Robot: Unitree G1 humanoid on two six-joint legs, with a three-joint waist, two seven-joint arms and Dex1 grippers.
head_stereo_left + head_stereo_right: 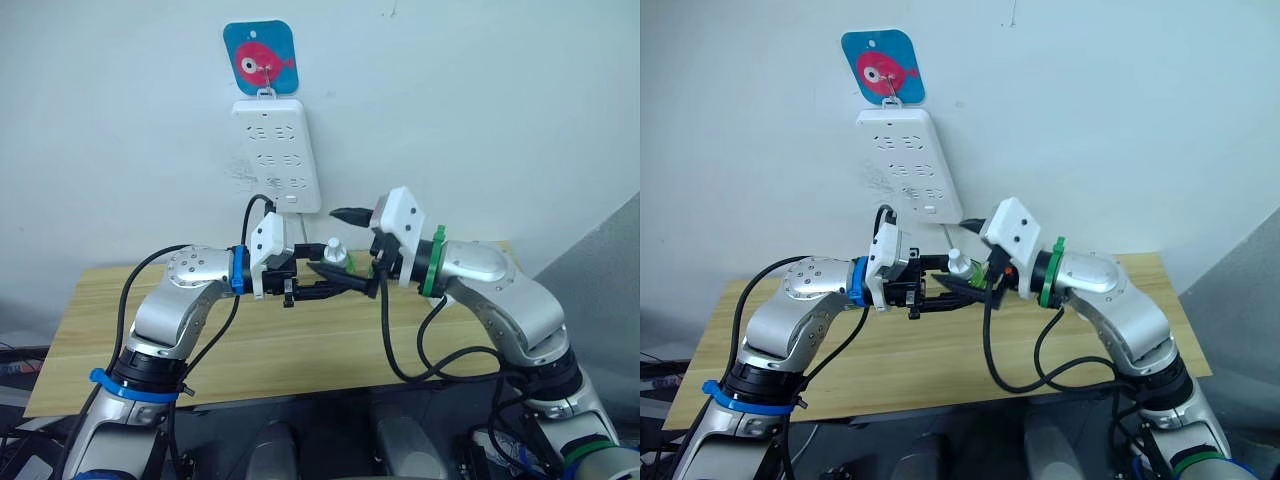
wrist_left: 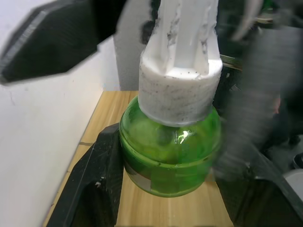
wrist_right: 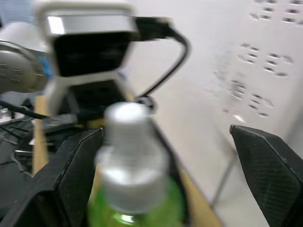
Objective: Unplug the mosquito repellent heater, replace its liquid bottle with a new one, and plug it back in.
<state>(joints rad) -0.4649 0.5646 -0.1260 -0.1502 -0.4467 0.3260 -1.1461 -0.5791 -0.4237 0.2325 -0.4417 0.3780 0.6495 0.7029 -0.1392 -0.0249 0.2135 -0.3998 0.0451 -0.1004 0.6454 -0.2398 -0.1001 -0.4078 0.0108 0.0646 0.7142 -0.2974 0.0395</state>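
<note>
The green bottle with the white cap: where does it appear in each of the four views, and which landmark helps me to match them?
Left eye view: green bottle, small, at centre between the two grippers, above the wooden table.
Right eye view: just left of centre, between the grippers.
Left wrist view: large, central, between black fingers.
Right wrist view: lower middle, cap uppermost.
Shared landmark: the white power strip on the wall, also in the right wrist view.
</note>
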